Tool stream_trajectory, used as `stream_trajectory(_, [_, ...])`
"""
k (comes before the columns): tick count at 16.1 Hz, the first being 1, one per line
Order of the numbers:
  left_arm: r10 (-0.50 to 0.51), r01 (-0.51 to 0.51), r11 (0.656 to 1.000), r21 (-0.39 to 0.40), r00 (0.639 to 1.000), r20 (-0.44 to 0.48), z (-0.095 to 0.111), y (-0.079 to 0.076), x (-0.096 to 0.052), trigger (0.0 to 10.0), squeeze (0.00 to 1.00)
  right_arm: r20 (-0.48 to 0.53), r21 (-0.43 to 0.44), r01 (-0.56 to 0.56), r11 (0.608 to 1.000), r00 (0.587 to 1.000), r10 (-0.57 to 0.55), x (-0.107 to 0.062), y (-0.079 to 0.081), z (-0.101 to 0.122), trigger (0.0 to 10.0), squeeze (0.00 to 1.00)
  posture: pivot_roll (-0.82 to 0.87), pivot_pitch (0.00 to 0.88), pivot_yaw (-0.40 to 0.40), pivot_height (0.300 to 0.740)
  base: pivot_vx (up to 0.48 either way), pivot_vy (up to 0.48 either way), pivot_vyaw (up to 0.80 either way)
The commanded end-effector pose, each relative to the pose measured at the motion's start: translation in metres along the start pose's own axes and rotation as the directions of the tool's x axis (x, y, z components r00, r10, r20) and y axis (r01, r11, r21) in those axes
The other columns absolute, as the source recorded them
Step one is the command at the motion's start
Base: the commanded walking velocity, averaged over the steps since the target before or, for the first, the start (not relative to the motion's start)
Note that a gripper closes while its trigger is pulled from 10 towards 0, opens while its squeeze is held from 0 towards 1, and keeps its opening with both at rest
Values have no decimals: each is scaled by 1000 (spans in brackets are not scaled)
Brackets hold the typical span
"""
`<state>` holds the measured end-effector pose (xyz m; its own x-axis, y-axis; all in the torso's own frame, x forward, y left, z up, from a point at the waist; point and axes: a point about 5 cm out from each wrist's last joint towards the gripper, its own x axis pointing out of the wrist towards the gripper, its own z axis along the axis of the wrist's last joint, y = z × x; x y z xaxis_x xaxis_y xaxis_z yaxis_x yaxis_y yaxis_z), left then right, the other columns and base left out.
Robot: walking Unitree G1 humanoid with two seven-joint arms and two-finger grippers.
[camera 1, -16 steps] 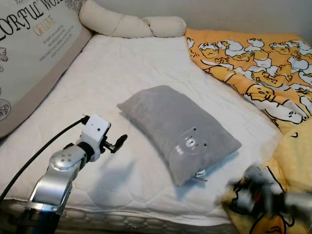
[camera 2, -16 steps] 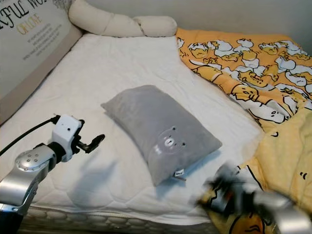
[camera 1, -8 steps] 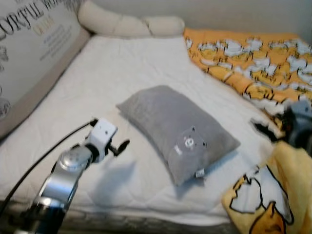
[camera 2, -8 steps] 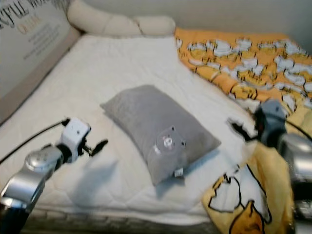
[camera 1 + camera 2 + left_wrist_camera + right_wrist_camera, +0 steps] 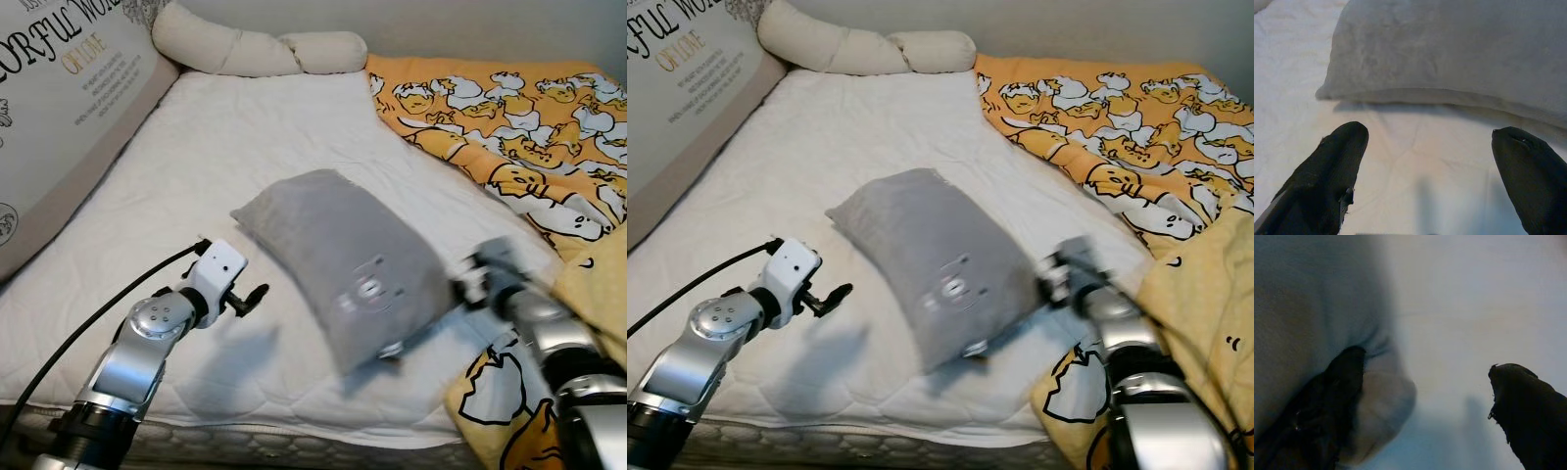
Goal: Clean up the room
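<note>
We see a bear-faced grey pillow on the white quilted mattress beside an orange cartoon-printed blanket.

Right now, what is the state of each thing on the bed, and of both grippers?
Grey pillow: lying flat on the mattress, blurred.
Yellow blanket: rumpled along the bed's right side.
Bolster: lying at the bed's far end.
Left gripper: open, short of the pillow.
Right gripper: open, one finger pressing a pillow corner.

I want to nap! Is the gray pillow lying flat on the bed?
Mostly flat, though blurred. The gray pillow lies on the white mattress; the right gripper presses its corner.
</note>
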<state>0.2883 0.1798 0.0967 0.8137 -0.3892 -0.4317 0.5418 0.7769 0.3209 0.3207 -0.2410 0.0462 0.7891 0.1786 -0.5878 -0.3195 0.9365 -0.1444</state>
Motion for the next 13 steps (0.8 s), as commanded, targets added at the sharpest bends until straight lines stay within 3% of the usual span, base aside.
stream_trajectory(1, [11, -11, 1000, 2, 1000, -24, -5, 1, -2, 10000, 0, -19, 9, -141, 990, 990, 141, 2, 15, -5, 10000, 0, 7, 0, -1, 740, 0, 0, 0])
stream_trajectory(2, [8, -8, 1000, 2, 999, -37, -7, -1, 0, 10000, 0, -26, 44, -174, 984, 984, 175, 1, 17, -9, 10000, 0, 1, 0, -1, 740, 0, 0, 0])
stream_trajectory(4, [34, -28, 999, 40, 984, -176, -29, -5, 14, 10000, 0, 9, 185, -339, 922, 939, 344, -11, 26, -18, 10000, 0, -30, 0, 6, 740, 0, 0, 0])
stream_trajectory(6, [56, -48, 998, 42, 975, -216, -33, -4, 23, 10000, 0, 56, 221, -414, 883, 909, 412, -21, 30, -17, 10000, 0, -49, 0, 12, 740, 0, 0, 0])
stream_trajectory(7, [48, -40, 998, 41, 974, -223, -30, -6, 34, 10000, 0, 118, 237, -505, 830, 863, 491, -34, 42, -14, 10000, 0, -66, 0, 19, 740, 0, 0, 0])
stream_trajectory(9, [-3, 10, 999, 42, 983, -185, -21, -13, 44, 10000, 0, 144, 230, -558, 797, 830, 539, -41, 57, -11, 10000, 0, -76, 0, 24, 740, 0, 0, 0])
stream_trajectory(11, [-87, 86, 996, -13, 990, -107, -6, -22, 53, 10000, 0, 150, 232, -579, 782, 815, 559, -43, 72, -10, 10000, 0, -76, 0, 26, 740, 0, 0, 0])
stream_trajectory(13, [-178, 174, 983, -56, 982, -61, -1, -24, 51, 10000, 0, 152, 238, -601, 763, 799, 581, -50, 84, -9, 10000, 0, -69, 0, 28, 740, 0, 0, 0])
